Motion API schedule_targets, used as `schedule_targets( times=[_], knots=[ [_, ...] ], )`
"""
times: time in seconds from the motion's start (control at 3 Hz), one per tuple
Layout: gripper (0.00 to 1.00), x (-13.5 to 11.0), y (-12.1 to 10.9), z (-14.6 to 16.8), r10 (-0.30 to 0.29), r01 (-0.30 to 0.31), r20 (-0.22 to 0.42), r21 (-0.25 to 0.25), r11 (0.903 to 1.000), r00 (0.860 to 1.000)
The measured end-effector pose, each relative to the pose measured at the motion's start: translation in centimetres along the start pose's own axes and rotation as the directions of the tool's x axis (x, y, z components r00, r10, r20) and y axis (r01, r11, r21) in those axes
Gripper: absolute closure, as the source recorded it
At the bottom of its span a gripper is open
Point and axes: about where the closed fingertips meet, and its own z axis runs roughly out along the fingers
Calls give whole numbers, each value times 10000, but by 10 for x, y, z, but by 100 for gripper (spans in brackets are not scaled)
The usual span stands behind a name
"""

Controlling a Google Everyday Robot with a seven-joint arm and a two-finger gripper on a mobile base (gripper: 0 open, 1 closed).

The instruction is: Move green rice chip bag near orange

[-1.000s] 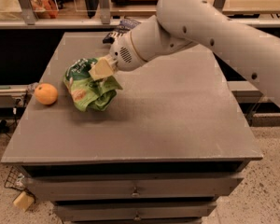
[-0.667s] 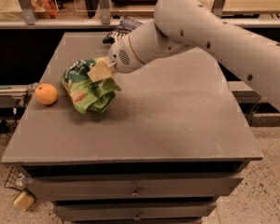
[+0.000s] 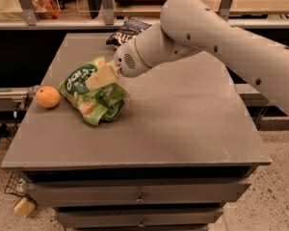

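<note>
The green rice chip bag [image 3: 92, 96] lies crumpled on the grey table [image 3: 173, 124], left of the middle. The orange [image 3: 47, 96] sits just left of it, a small gap away, near the table's left edge. My gripper [image 3: 100, 77] reaches in from the right on the white arm [image 3: 207, 30]. Its tan fingers [image 3: 104, 74] are opening at the bag's upper part, and the bag's lower part rests on the table.
A dark blue chip bag [image 3: 126, 30] with white lettering lies at the table's back edge, behind my arm. Drawers [image 3: 139, 196] run below the table front. A shelf with a rail stands behind the table.
My gripper has moved slightly down and to the left with the green bag. The bag now sits lower on the table. The orange has not moved.
</note>
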Motion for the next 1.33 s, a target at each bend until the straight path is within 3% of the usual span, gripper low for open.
schedule_targets(
  times=[0.33,0.67,1.0,1.33],
  knots=[
    [0,3,-4,-4,13,-13,25,97,10000,10000],
    [0,8,-15,-28,-148,142,125,501,9986,9998],
    [0,25,-42,-90,-473,404,557,1191,9921,9973],
    [0,52,-87,-201,-913,526,1589,2326,9711,9831]
  ],
)
